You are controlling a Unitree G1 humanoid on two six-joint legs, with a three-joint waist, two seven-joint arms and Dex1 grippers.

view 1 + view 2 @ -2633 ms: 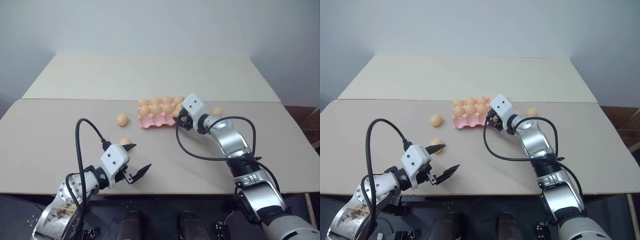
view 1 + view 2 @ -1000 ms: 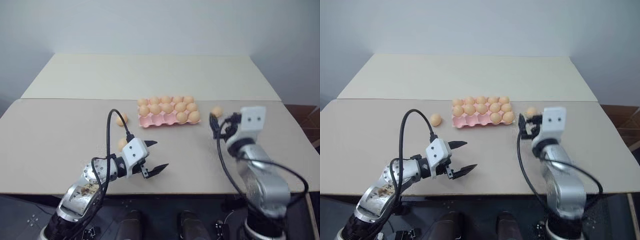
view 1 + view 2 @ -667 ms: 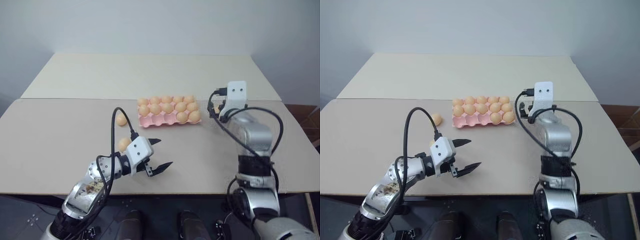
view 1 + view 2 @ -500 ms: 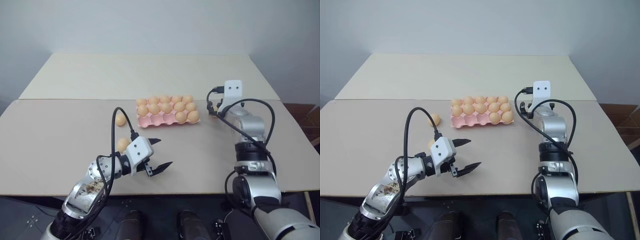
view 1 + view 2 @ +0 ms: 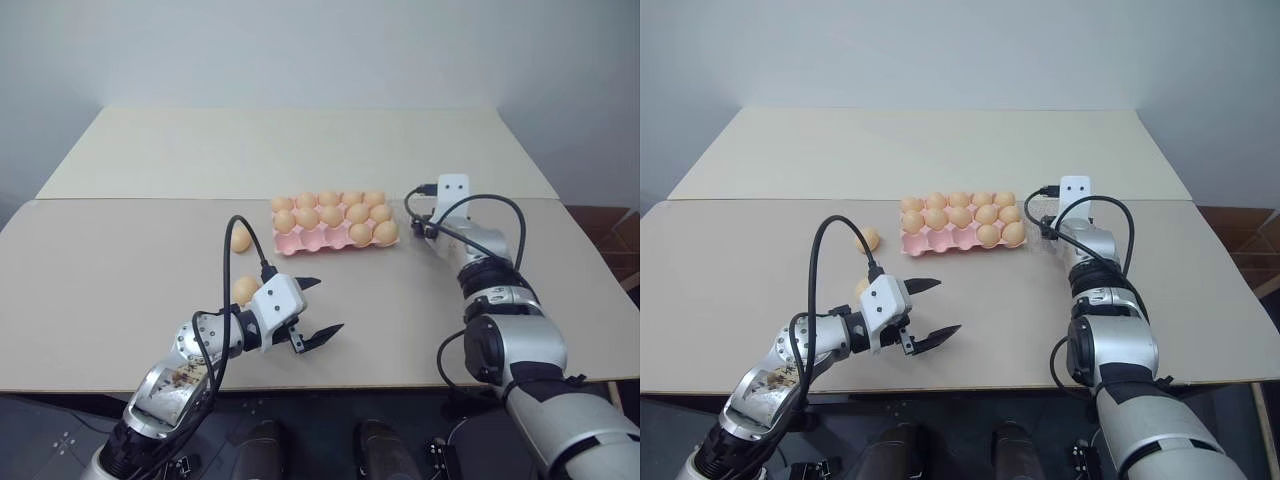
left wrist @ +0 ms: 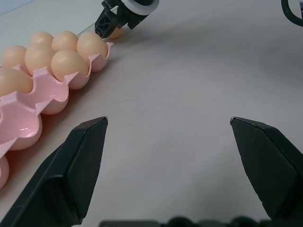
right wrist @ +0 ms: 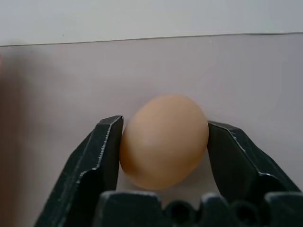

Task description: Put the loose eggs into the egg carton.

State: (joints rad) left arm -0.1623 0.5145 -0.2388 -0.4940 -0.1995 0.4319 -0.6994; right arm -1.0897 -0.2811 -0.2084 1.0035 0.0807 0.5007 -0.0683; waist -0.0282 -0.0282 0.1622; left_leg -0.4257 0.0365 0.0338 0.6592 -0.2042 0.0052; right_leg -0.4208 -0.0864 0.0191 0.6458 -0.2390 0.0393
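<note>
Right gripper [image 7: 163, 142], two black fingers, pinches a smooth pale orange-tan egg [image 7: 164, 141] between them on the beige table [image 5: 130, 260], just beside the right-hand end of the carton. Both fingers touch the egg's sides. The egg's long axis tilts slightly, its narrower end pointing away from the wrist.

The flat pink moulded egg carton [image 5: 300, 243] lies mid-table, its long side running left to right. Its back two rows are full of matching eggs; the front row holds eggs only at the right.

Two more loose eggs lie left of the carton: one [image 5: 240, 238] near its left end, another [image 5: 245, 289] closer to the robot.

Left gripper [image 5: 315, 308] hovers near that closer egg, fingers spread wide and empty, pointing right.
</note>
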